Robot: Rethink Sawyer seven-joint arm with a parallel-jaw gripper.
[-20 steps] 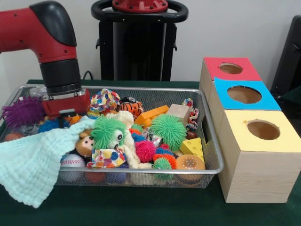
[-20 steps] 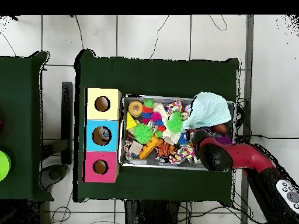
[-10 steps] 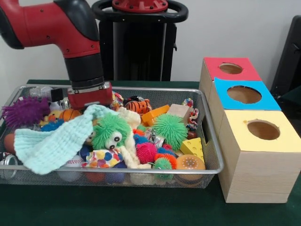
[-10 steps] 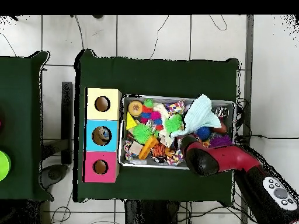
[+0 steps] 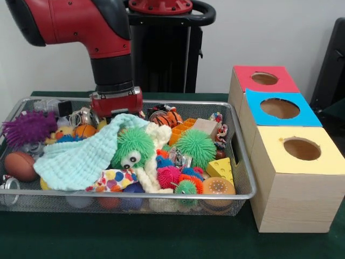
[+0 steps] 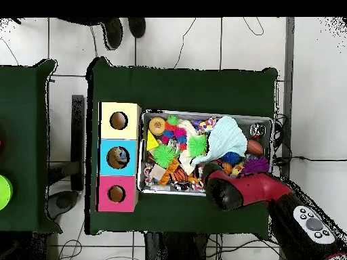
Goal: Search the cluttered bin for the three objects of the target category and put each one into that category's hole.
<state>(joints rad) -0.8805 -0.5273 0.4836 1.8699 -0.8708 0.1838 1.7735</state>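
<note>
Arm (image 5: 81, 24) red/black, descends into bin's far side. Bin (image 5: 243, 183) on green table (image 5: 161, 237), directly beneath gripper (image 5: 115, 110), packed with toys. Three boxes (image 5: 294, 183) beside bin, well apart from gripper: red, blue, yellow tops, one hole each. Mint cloth (image 5: 81, 156) just below gripper, top edge at its tip, draped over toys. Gripper open or closed: cannot tell, tips hidden by cloth. Green fuzzy toy (image 5: 132, 147) near gripper, beside cloth. Purple spiky ball (image 5: 27, 128) off to side, apart.
</note>
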